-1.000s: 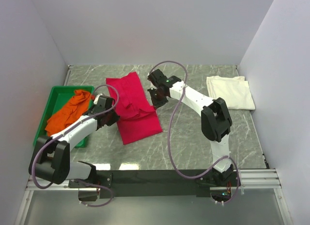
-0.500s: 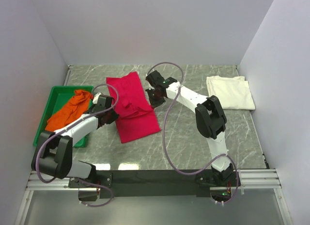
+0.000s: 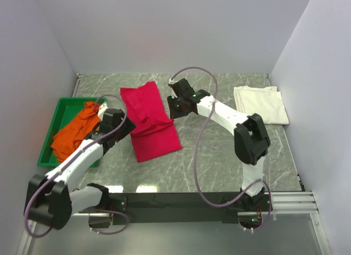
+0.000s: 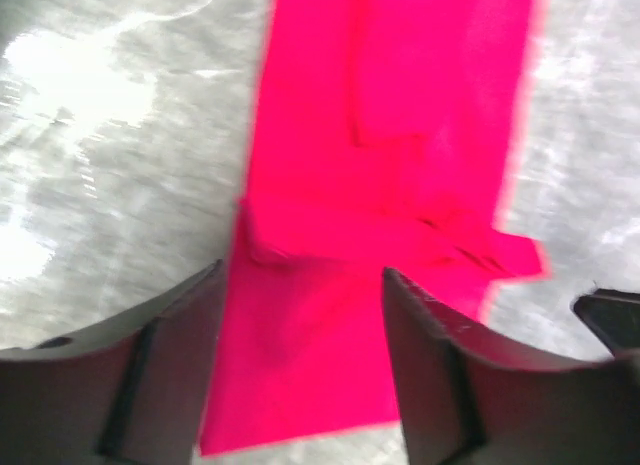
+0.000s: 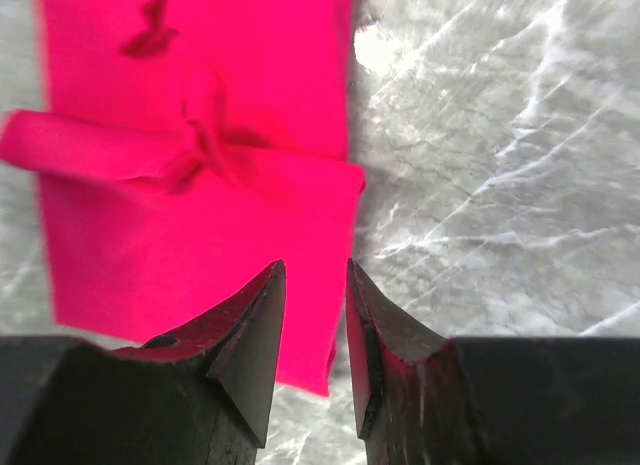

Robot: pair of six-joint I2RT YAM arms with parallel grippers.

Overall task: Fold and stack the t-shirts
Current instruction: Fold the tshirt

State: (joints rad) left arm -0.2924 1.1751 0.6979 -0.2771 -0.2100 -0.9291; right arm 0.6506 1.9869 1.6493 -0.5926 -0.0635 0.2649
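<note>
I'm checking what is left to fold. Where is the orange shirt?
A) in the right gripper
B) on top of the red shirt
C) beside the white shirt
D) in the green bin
D: the orange shirt lies crumpled in the green bin at the left.

bin (image 3: 64, 108) left, first t-shirt (image 3: 74, 131) inside | second t-shirt (image 3: 152, 133) centre | third t-shirt (image 3: 260, 104) right

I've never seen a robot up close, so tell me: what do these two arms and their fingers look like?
The left arm and right arm have white shells with chunky black joints. A thin mauve cable loops loosely along each one. A small green light glows at the right arm's base. The fingers are black, angular wedges tapering to blunt tips.
</note>
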